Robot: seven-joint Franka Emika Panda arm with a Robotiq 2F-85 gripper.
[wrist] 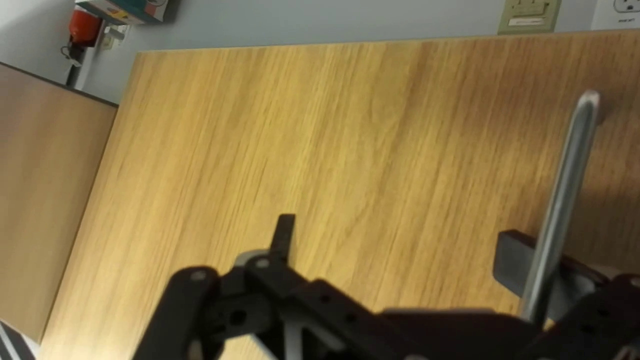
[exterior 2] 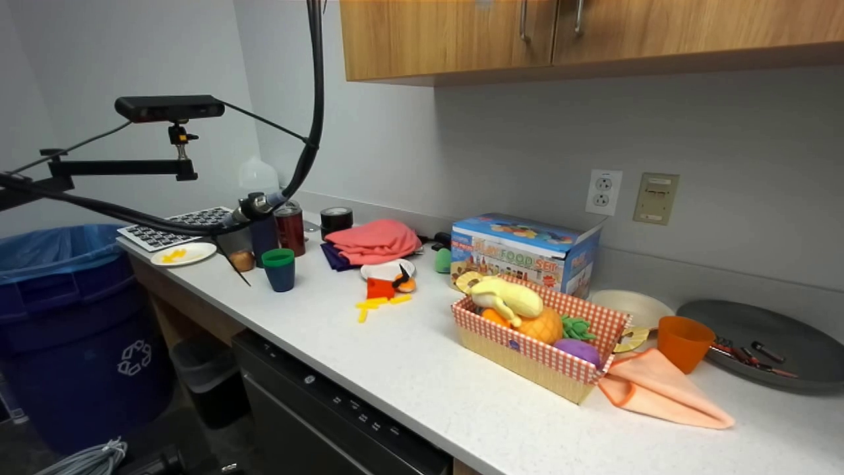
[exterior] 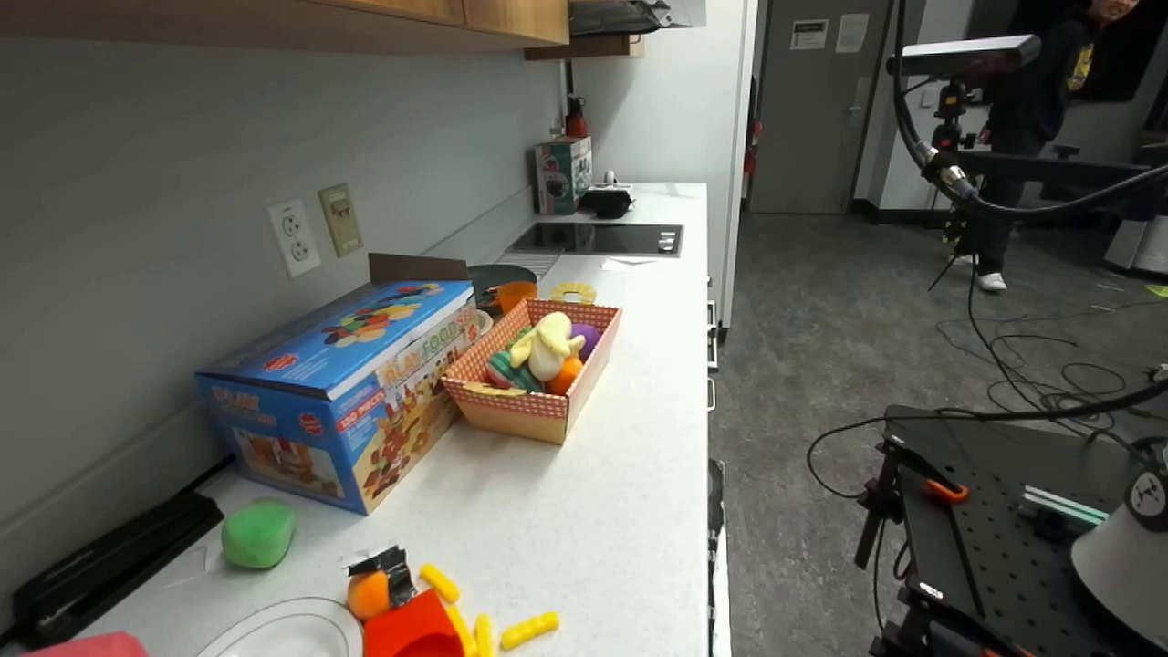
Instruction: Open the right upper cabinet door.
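Observation:
The right upper cabinet door [wrist: 325, 150] fills most of the wrist view as a flat light-brown wood panel, and its lower part [exterior 2: 699, 26] shows at the top of an exterior view. There it hangs level with the door [exterior 2: 448, 36] beside it and looks closed. A metal bar handle [wrist: 565, 190] runs along the panel in the wrist view. My gripper [wrist: 400, 245] is open, its fingers wide apart with only bare wood visible between them. One fingertip [wrist: 512, 260] passes behind the handle, on the panel side; contact is unclear. Neither exterior view shows the gripper.
Below the cabinets, the white counter [exterior 2: 369, 343] carries a blue box [exterior 2: 521, 244], a checked basket [exterior 2: 521, 356] of toy food and an orange cup [exterior 2: 684, 343]. Another brown panel [wrist: 50, 190] borders the door in the wrist view. A black cable [exterior 2: 316, 79] hangs in both exterior views.

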